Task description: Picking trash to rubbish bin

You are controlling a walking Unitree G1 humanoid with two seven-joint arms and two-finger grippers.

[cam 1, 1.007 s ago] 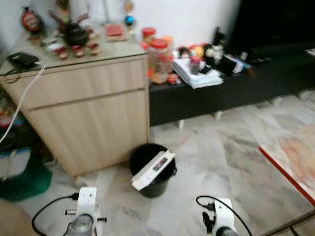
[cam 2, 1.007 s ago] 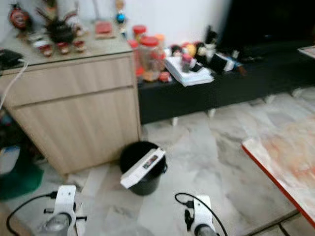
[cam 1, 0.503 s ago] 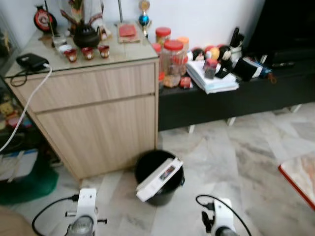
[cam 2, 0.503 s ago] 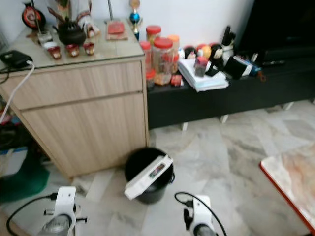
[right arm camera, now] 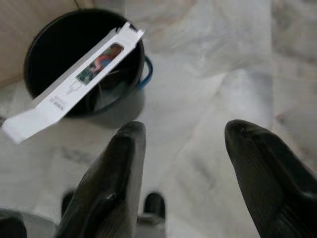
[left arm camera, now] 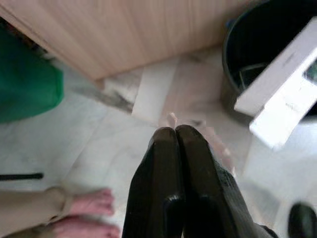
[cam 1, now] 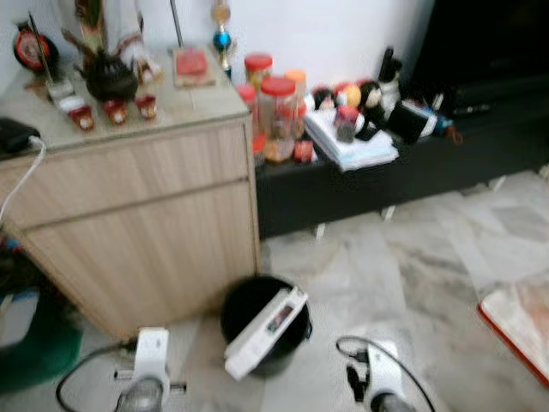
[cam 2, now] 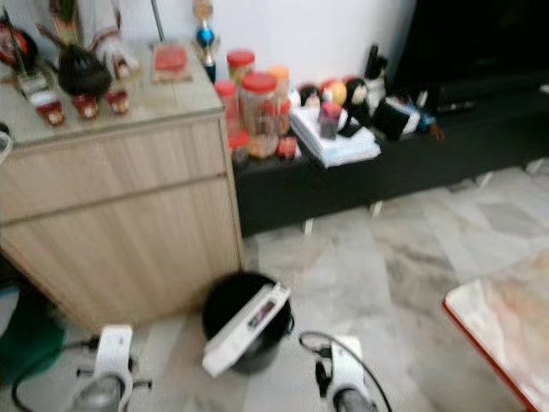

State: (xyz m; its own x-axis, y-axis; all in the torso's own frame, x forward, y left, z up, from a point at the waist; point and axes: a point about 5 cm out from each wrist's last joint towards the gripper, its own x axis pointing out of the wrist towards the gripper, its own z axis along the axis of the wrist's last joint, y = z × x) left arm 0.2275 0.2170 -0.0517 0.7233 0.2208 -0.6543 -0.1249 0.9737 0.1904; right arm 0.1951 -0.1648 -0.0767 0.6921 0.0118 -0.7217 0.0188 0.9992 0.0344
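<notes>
On the marble floor (cam 1: 412, 257) by the cabinet (cam 1: 137, 223), your view has swung slightly while the white box (cam 1: 266, 332) stays propped across the bin (cam 1: 257, 319), not fully in; left gripper (left arm camera: 176, 136) closed on a thin crumpled wrapper, right gripper (right arm camera: 190, 148) spread wide, holding nothing.

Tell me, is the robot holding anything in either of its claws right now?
Yes, a thin crumpled wrapper. The left gripper has its fingers pressed shut on it, and the right gripper is open and empty. The white box sticks out of the black bin, untouched.
</notes>
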